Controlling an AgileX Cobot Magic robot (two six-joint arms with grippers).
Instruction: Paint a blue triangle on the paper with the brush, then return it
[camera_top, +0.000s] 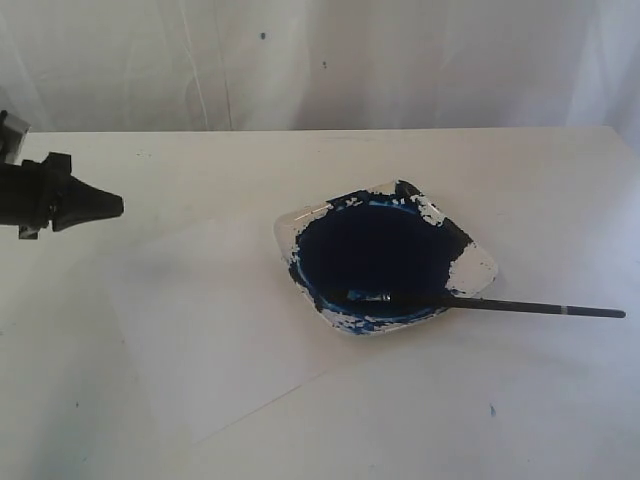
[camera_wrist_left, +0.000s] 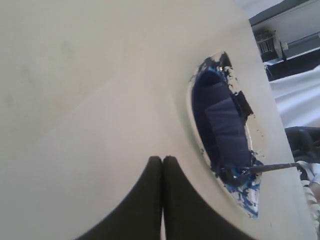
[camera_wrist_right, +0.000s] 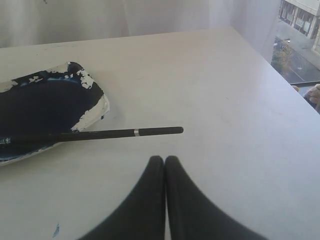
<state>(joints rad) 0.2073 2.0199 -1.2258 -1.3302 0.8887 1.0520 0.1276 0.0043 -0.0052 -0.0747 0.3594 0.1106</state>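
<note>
Pick-up not begun: brush (camera_top: 530, 307) lies tip in the blue dish (camera_top: 472, 272), handle out over its rim, paper (camera_top: 200, 330) blank beside it, left gripper (camera_wrist_left: 162, 159) and right gripper (camera_wrist_right: 164, 159) both pinched shut, empty, so right likely must open and straddle the handle.
</note>
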